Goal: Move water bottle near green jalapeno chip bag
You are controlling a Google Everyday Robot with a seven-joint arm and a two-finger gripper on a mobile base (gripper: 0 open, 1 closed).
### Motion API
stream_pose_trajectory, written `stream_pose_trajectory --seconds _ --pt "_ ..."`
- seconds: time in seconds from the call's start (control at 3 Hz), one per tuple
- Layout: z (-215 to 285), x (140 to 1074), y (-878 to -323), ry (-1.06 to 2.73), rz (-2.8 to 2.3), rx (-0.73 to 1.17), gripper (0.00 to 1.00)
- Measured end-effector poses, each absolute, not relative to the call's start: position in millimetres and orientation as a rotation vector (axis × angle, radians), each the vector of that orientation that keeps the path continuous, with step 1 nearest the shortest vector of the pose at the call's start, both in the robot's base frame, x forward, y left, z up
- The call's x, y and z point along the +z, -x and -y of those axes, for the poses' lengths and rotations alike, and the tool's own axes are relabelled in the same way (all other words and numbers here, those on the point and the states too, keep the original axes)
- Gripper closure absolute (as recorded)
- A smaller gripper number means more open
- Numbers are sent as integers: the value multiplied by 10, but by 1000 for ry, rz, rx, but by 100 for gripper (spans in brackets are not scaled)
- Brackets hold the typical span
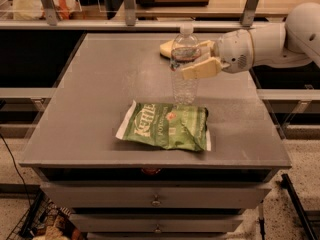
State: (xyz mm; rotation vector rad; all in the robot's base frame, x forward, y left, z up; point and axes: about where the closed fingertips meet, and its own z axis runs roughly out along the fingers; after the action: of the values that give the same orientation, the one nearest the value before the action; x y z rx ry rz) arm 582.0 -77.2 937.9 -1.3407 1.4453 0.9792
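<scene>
The water bottle (184, 64) is a clear ribbed bottle with a white cap and a pale label band with red. It stands upright just behind the green jalapeno chip bag (167, 125), which lies flat near the table's front. My gripper (200, 58) reaches in from the right and is shut on the bottle at label height, one cream finger (199, 69) in front of it. Whether the bottle's base touches the table I cannot tell.
A yellow sponge (166, 47) lies on the grey table (95, 94) behind the bottle. A shelf with rails runs along the back. Drawers sit below the table's front edge.
</scene>
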Motion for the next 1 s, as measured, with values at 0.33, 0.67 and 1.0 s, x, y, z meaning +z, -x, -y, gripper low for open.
stream_pose_trajectory --seconds 0.33,0.67,1.0 --pt "772 9376 -5824 1340 -1444 979 100" --pt "767 9313 -5877 1324 -1439 982 100" --pt "755 9243 -5925 1307 -1433 997 85"
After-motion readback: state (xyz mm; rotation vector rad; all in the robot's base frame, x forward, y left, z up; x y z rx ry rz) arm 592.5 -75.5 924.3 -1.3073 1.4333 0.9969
